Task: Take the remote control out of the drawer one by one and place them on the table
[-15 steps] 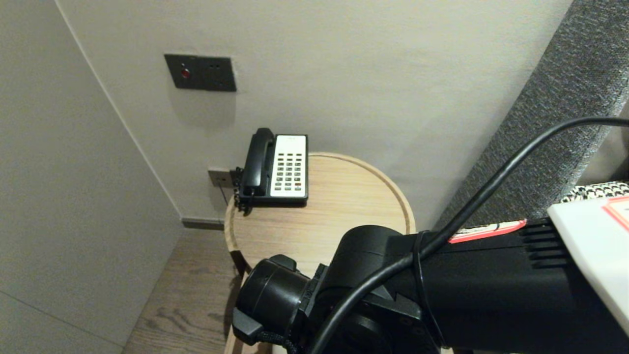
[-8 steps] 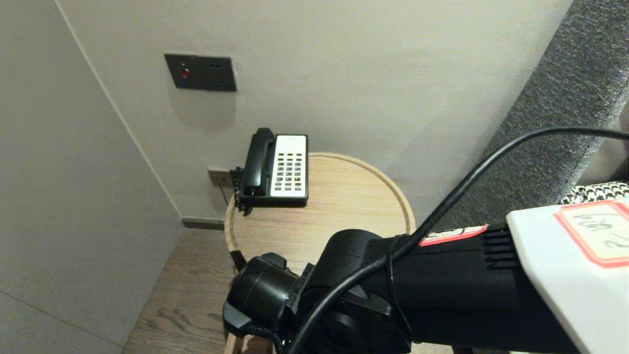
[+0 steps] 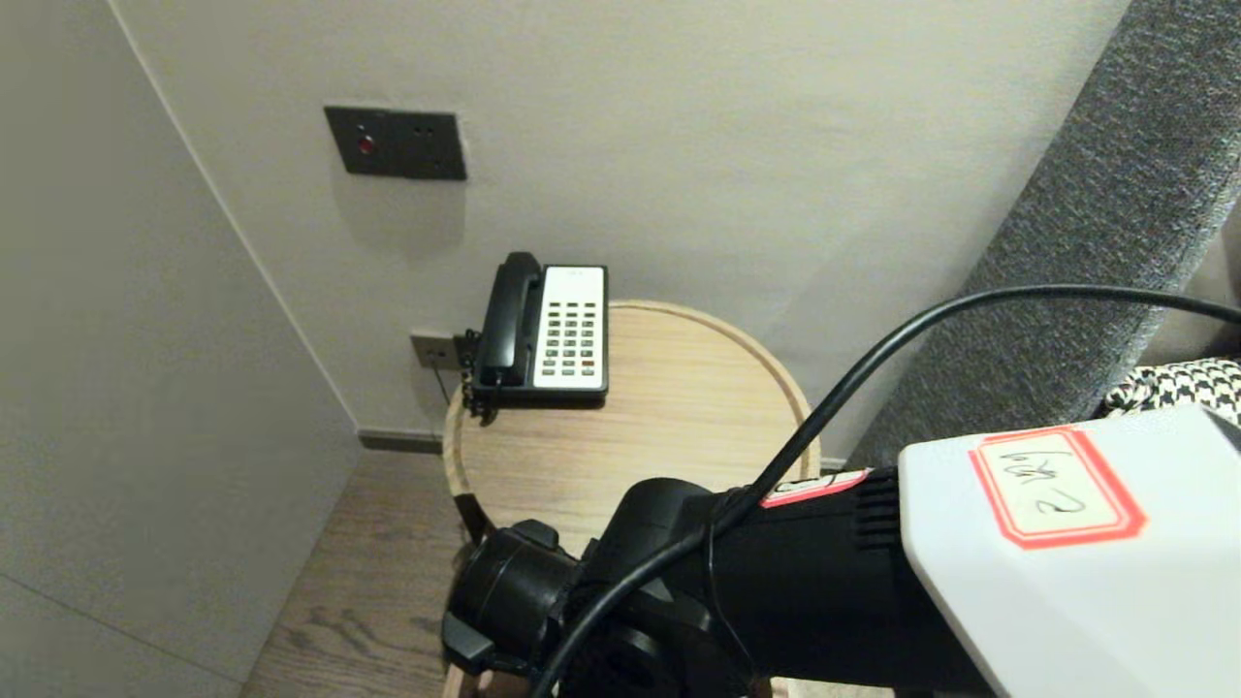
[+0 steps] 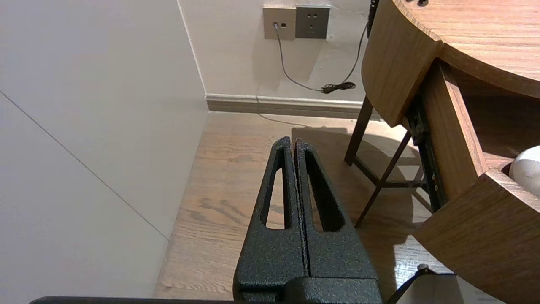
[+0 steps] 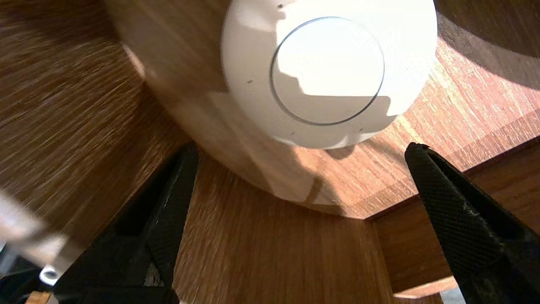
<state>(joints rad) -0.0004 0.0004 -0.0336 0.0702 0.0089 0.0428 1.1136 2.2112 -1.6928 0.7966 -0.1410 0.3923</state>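
Seemingly untouched, white disc [image 5: 327, 71] ahead between spread right fingers [image 5: 455, 219].

You see a black-and-white telephone [image 3: 543, 330] at the far edge of the round bench [image 3: 679, 407], against the wall. A dark switch panel [image 3: 395, 143] sits above it. Two wall sockets [image 4: 312, 21] sit below, a cable [image 4: 337, 87] trailing to the wooden floor [image 4: 228, 169].
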